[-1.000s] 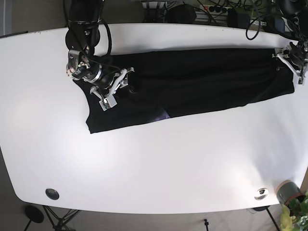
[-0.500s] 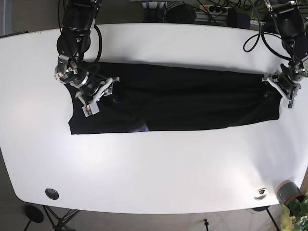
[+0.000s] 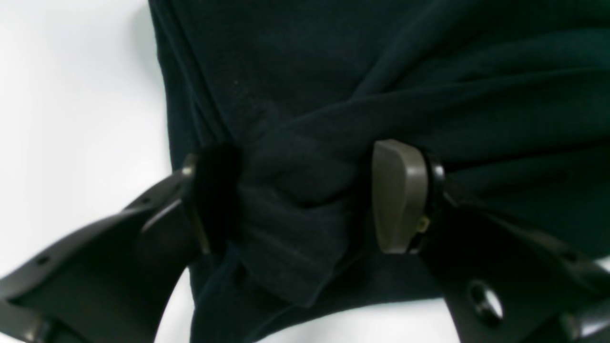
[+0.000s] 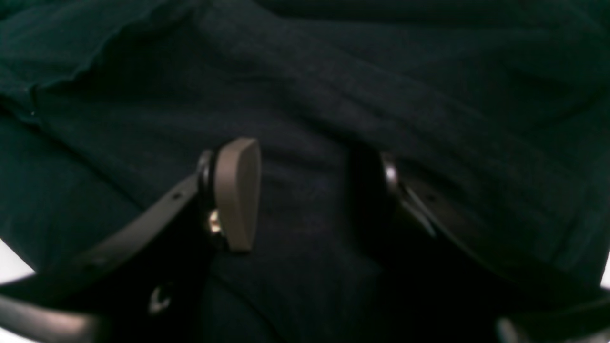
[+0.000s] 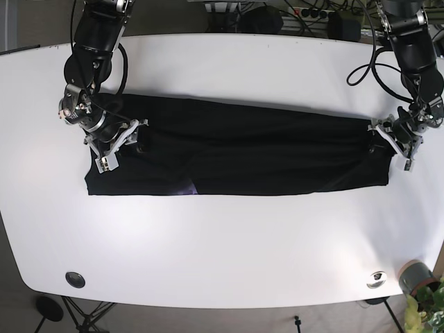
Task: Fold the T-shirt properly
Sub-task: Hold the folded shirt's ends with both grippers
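Your black T-shirt (image 5: pixel 236 156) lies flat on the white table (image 5: pixel 229 243) as a long, narrow band, its long axis running across the base view from side to side, with the end on that view's left sitting slightly nearer the camera than the far edge at the right. It occupies the middle of the table's upper half. A small pale patch, perhaps a label or print, peeks out along the near edge left of centre; you cannot tell which from here.

Your right gripper (image 5: pixel 119 142) is at the band's left end in the base view. In the right wrist view, that gripper (image 4: pixel 305 190) has its jaws parted with dark cloth lying between and under them; one tan fingertip pad (image 4: pixel 238 193) is clear, the other is lost in shadow. Whether cloth is pinched there you cannot tell.

Your left gripper (image 5: pixel 390 142) sits at the opposite end, near the right corner of the band. In the left wrist view, that gripper (image 3: pixel 305 200) has a bunched ridge of fabric gathered between its open jaws, the tan pad (image 3: pixel 398 195) on one side of the fold, the dark finger (image 3: pixel 212 195) on the other, right beside the shirt's edge and bare table (image 3: pixel 71 119).
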